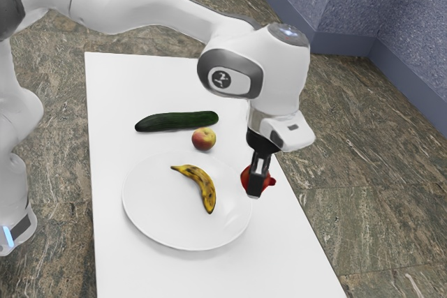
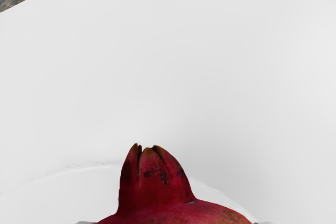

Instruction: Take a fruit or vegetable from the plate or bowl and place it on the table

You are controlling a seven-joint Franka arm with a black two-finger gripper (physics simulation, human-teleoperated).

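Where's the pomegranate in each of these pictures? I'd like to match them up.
Exterior view: the pomegranate is partly behind the gripper, by the plate's edge toward the exterior view's right.
Wrist view: the pomegranate looms large close to the hand, its crown overlapping the plate's rim.
Shared landmark: the white plate, a faint arc in the wrist view.

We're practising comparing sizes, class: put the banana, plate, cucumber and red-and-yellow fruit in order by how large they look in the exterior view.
Largest to smallest:
Plate
Cucumber
Banana
Red-and-yellow fruit
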